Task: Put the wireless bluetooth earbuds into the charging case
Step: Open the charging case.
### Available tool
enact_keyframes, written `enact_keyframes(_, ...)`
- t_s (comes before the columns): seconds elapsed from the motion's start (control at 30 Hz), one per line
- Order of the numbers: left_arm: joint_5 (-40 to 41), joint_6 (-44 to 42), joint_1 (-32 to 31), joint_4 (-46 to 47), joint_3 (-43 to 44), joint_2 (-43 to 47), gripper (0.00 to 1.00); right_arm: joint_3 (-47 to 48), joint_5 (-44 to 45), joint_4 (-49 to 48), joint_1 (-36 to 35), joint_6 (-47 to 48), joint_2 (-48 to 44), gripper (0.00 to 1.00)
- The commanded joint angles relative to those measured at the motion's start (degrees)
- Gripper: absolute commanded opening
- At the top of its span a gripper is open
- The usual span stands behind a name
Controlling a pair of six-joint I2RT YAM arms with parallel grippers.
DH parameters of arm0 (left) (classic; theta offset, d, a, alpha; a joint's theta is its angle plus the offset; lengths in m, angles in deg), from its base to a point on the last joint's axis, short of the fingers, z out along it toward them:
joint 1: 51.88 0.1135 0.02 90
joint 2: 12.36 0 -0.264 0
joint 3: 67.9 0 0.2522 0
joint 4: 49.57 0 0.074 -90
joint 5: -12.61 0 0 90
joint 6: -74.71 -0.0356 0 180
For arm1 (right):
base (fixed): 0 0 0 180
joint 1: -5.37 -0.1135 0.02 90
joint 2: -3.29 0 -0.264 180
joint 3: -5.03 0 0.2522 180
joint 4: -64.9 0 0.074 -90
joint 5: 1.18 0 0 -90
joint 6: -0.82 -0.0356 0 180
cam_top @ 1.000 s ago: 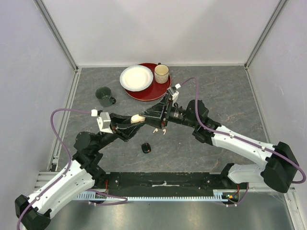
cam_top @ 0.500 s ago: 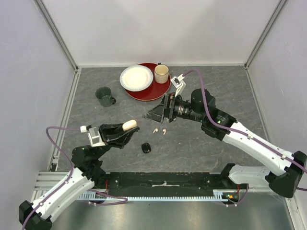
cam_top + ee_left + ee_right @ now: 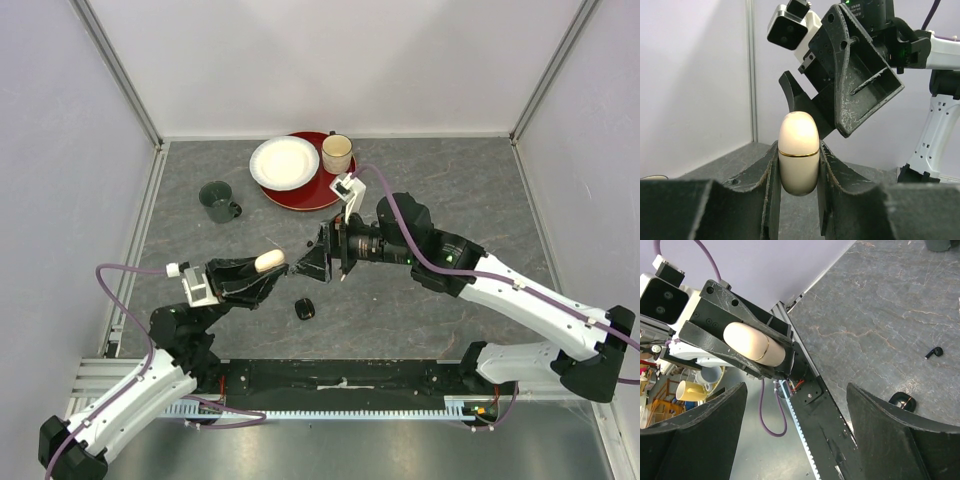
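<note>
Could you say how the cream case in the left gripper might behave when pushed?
The cream case looks smooth and rounded, so it may slip in the left gripper. Its gold seam suggests a lid that could open.

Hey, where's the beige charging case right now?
In the top view the beige case is left of centre, clamped in the left pincer above the table. It faces the open right pincer, and a black case lies just below-right.

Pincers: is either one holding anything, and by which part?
The left pincer clamps a closed beige case by its sides, low down, rounded top sticking out. The right pincer is open, holding nothing.
</note>
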Motion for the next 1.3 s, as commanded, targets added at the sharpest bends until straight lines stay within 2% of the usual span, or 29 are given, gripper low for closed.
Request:
enact_keyframes(0.0, -1.41, -1.23, -0.04, 2.04, 1.01, -1.29, 0.02, 2.74, 1.06, -2.3, -0.97, 1.28, 0.6, 0.87)
enact_keyframes(0.23, -5.88, -0.53, -0.13, 1.95, 2.42, -3.58, 0.02, 2.39, 2.47, -4.58, -1.67, -0.04, 1.92, 0.87)
enact_keyframes(0.7, -9.14, 0.53, -0.13, 2.65, 3.03, -3.58, 0.02, 0.8, 9.76, -4.15, -1.76, -1.09, 2.01, 0.87)
enact_keyframes(1.27, -10.29, 0.97, -0.13, 0.81, 2.51, -1.74, 0.02, 1.77, 7.49, -7.66, -1.58, -3.46, 3.41, 0.88)
